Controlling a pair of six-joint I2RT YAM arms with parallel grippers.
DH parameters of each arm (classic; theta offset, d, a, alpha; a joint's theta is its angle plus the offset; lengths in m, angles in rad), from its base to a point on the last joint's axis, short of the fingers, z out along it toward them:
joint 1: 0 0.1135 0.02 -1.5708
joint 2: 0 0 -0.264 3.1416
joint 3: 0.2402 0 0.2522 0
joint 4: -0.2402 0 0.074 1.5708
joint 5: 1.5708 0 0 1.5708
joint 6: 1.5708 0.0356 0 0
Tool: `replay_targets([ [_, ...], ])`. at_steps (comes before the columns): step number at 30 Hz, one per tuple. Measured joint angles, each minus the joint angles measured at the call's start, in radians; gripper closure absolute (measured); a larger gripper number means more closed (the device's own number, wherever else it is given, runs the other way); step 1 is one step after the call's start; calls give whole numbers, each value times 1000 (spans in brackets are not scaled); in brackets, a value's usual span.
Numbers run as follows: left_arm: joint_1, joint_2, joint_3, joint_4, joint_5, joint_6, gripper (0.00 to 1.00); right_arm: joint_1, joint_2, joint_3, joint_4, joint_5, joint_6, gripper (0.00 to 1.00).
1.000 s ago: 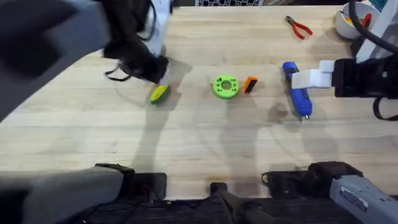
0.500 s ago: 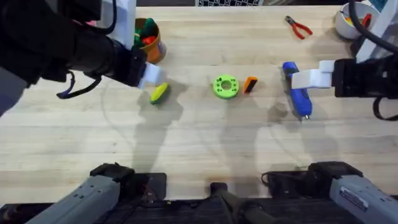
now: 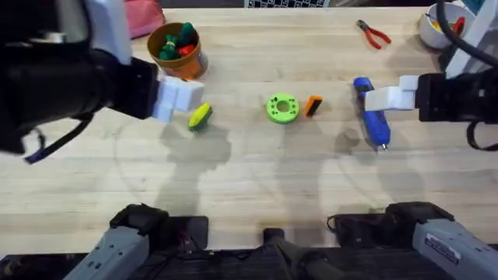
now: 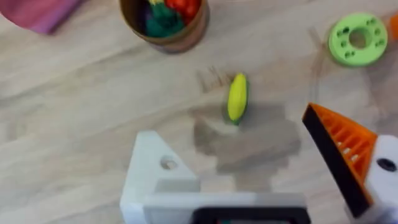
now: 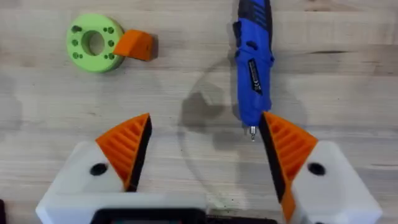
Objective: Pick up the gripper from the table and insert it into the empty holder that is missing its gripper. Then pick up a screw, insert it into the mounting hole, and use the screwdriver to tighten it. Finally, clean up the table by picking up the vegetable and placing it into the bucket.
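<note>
Hovering released beside the small yellow-green toy corn (image 4: pixel 237 96), the left end effector (image 4: pixel 249 162) lacks one orange wedge, which lies against the green plastic ring (image 3: pixel 282 108); right end effector (image 5: pixel 202 149) released by the blue pen-shaped screwdriver (image 5: pixel 252 59).

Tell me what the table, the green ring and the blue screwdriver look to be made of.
The table: light wood, matte, shown by its plank seams and grain. The green ring: apparently plastic, uniform bright colour with small moulded or printed holes around the centre, dull finish. The screwdriver: likely a smooth blue plastic body with a label, ending in a thin tip that looks like metal.
</note>
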Motion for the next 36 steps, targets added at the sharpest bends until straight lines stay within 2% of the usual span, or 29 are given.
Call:
replay_targets([
  [9,0,-150,0,218,-16,-2,15,0,0,0,0,0,0,8],
  [17,0,-210,0,239,-22,26,16,0,0,0,0,0,0,8],
  [22,0,-178,0,225,-29,68,15,0,0,0,0,0,0,9],
  [28,0,-104,-3,223,-29,85,15,0,0,0,0,0,0,9],
  [32,8,-119,-61,297,-17,84,15,0,0,0,0,0,0,9],
  [36,37,-209,-188,419,26,84,15,0,0,0,0,0,0,9],
])
